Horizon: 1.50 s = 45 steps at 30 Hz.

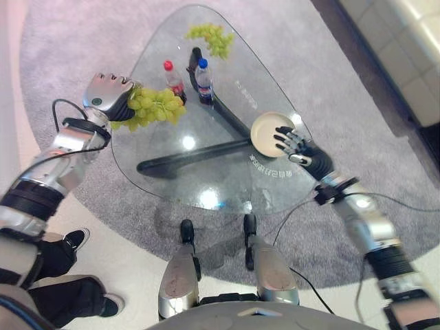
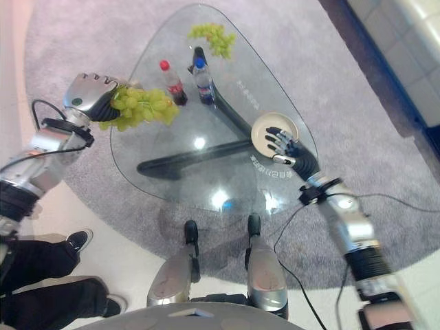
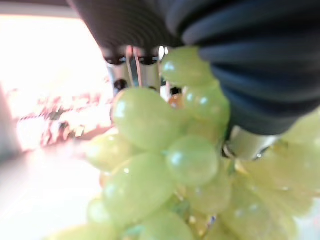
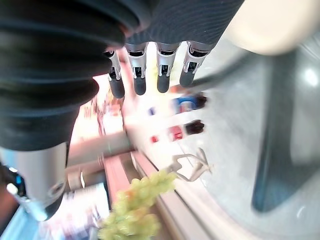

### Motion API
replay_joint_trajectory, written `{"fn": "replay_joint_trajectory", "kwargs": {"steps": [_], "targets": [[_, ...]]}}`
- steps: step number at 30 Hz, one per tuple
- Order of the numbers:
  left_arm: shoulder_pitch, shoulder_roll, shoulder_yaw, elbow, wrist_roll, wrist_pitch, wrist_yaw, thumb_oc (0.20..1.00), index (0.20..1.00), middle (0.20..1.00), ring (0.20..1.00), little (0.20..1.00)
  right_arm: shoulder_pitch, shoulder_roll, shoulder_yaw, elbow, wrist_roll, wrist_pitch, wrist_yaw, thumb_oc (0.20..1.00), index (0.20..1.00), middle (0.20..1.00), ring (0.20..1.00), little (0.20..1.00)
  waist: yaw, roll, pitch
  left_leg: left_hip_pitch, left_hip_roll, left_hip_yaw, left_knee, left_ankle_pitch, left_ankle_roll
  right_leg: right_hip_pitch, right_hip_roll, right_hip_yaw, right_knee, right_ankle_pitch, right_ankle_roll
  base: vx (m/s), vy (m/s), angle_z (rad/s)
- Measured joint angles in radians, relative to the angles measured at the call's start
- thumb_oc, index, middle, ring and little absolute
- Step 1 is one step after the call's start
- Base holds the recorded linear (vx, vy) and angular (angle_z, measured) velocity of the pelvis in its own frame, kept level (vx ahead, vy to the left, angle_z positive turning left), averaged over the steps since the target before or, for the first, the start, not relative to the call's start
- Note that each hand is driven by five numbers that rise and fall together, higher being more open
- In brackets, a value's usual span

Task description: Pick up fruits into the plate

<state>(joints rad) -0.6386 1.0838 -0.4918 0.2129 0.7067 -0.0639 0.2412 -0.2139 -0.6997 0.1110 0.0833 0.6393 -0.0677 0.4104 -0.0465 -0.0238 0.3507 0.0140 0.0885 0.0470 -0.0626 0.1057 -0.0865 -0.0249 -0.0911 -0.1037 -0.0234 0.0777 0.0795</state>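
Observation:
My left hand (image 1: 110,93) hangs at the left edge of the glass table (image 1: 206,165), shut on a bunch of green grapes (image 1: 155,106). The left wrist view shows these grapes (image 3: 165,165) close up under the curled fingers (image 3: 145,70). A second green bunch (image 1: 213,38) lies at the table's far end. Near the right edge sits a round cream plate (image 1: 265,130). My right hand (image 1: 295,146) hovers high over the plate's near right rim, open with straight fingers (image 4: 150,70). The right wrist view has the plate (image 4: 270,25) beside that hand and the held grapes (image 4: 137,205) across the table.
A red-capped bottle (image 1: 173,79) and a blue-capped bottle (image 1: 203,79) stand upright in the table's far middle. The dark table frame (image 1: 199,155) shows through the glass. A grey rug (image 1: 82,41) lies under the table. A person's legs in black trousers (image 1: 62,282) stand at the lower left.

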Motion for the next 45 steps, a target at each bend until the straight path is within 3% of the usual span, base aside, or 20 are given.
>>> {"fn": "replay_joint_trajectory", "kwargs": {"steps": [4,6,11,18,28,36,45], "targets": [[0.008,0.052,-0.005,-0.091,0.005,-0.099,-0.074,0.200,0.200,0.200,0.200,0.200,-0.060,-0.094,0.026,-0.057,-0.037,0.099,0.067,1.000,1.000,1.000,1.000,1.000,0.016,0.003,-0.078,0.068,-0.005,-0.013,-0.026,-0.006,-0.003,0.091,-0.001,-0.021,-0.056,0.000,0.000,0.09,0.005,0.13],[0.006,0.057,-0.016,-0.121,0.016,-0.141,-0.079,0.200,0.200,0.200,0.200,0.200,-0.090,-0.101,0.045,-0.058,-0.032,0.132,0.090,1.000,1.000,1.000,1.000,1.000,0.025,0.005,-0.113,0.074,-0.005,-0.018,-0.026,-0.009,-0.004,0.104,-0.001,-0.026,-0.067,0.001,0.001,0.07,0.010,0.10],[-0.047,0.065,-0.092,-0.191,0.024,-0.228,-0.116,0.200,0.200,0.200,0.200,0.200,-0.153,-0.105,0.108,-0.076,0.000,0.256,0.155,1.000,1.000,1.000,1.000,1.000,0.041,0.015,-0.134,0.094,-0.005,-0.033,-0.026,-0.009,-0.005,0.137,-0.002,-0.048,-0.068,-0.002,0.003,0.05,0.012,0.10],[-0.160,0.059,-0.224,-0.285,0.021,-0.296,-0.149,0.200,0.200,0.200,0.200,0.200,-0.189,-0.078,0.226,-0.093,0.095,0.376,0.191,1.000,1.000,1.000,1.000,1.000,0.047,0.030,-0.183,0.101,-0.008,-0.064,-0.026,-0.006,-0.003,0.164,-0.004,-0.079,-0.069,-0.005,0.006,0.01,0.002,0.13],[-0.189,-0.002,-0.255,-0.329,0.020,-0.334,-0.150,0.200,0.200,0.200,0.200,0.200,-0.190,-0.025,0.282,-0.125,0.147,0.419,0.169,1.000,1.000,1.000,1.000,1.000,0.049,0.056,-0.255,0.099,-0.019,-0.078,-0.027,0.000,0.004,0.172,-0.015,-0.098,-0.069,-0.008,0.011,-0.01,0.008,0.05],[-0.189,-0.020,-0.255,-0.366,0.008,-0.336,-0.161,0.200,0.200,0.200,0.200,0.200,-0.190,-0.020,0.300,-0.127,0.167,0.436,0.161,1.000,1.000,1.000,1.000,1.000,0.050,0.055,-0.257,0.099,-0.019,-0.079,-0.030,0.003,0.006,0.172,-0.016,-0.099,-0.069,-0.008,0.012,0.00,0.000,0.00],[-0.189,-0.052,-0.255,-0.388,-0.002,-0.335,-0.170,0.200,0.200,0.200,0.200,0.200,-0.191,0.057,0.345,-0.156,0.219,0.480,0.162,1.000,1.000,1.000,1.000,1.000,0.049,0.056,-0.265,0.099,-0.019,-0.079,-0.027,0.004,0.006,0.172,-0.016,-0.099,-0.069,-0.008,0.012,0.00,0.000,0.00]]}}
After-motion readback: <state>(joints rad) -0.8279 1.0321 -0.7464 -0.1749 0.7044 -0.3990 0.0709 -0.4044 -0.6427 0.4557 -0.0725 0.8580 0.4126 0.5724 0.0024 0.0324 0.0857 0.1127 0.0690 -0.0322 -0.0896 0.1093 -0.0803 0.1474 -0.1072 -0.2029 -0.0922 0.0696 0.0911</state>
